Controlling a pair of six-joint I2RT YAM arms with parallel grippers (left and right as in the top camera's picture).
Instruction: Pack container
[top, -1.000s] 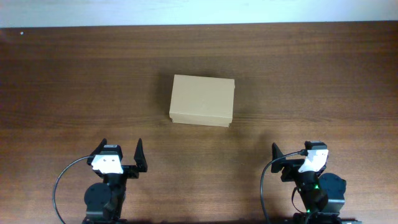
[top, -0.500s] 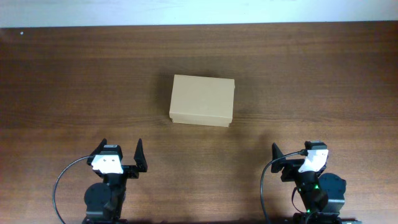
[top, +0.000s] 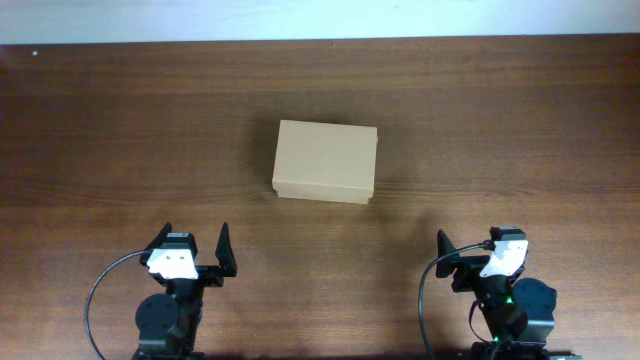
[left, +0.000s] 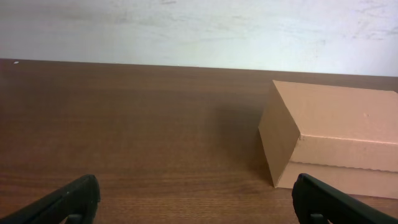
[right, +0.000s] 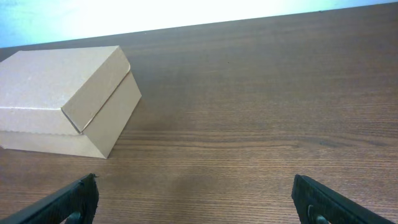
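Observation:
The container (top: 325, 161) is a plain tan cardboard box, lid shut, in the middle of the brown wooden table. It also shows at the right of the left wrist view (left: 336, 140) and at the left of the right wrist view (right: 65, 99). My left gripper (top: 192, 248) is open and empty near the front edge, well short of the box and to its left; its fingertips show at the bottom corners of the left wrist view (left: 199, 202). My right gripper (top: 470, 248) is open and empty at the front right; its fingertips show in the right wrist view (right: 199, 202).
A pale wall (top: 320, 18) runs along the table's far edge. Black cables loop beside each arm base at the front edge. Bare wood lies between each gripper and the box.

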